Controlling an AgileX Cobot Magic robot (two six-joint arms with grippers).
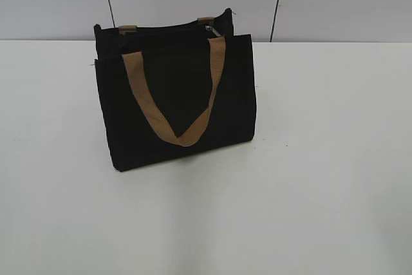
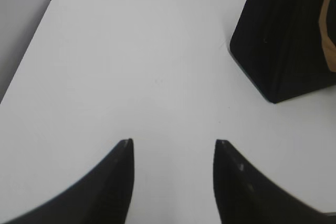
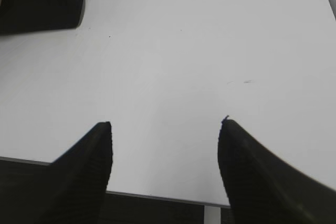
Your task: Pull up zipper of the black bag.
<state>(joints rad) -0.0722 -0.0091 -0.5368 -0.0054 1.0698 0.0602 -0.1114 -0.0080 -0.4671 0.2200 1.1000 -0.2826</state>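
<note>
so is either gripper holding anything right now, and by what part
Nothing is held: the left gripper and right gripper are both open over the table, apart from the black bag.

Lighting's pretty flat and even, soft overhead-ish stuff. The white table (image 1: 322, 178) comes out bright, close to washed out in the exterior view, with only a faint soft shadow under the black bag (image 1: 174, 101) at lower center. The bag's so dark its fabric detail mostly vanishes. Everything's a bit soft and low-res. In both wrist views the tool fingers (image 2: 118, 182) (image 3: 86, 177) along the bottom edge are blurry silhouettes, out of focus.
</note>
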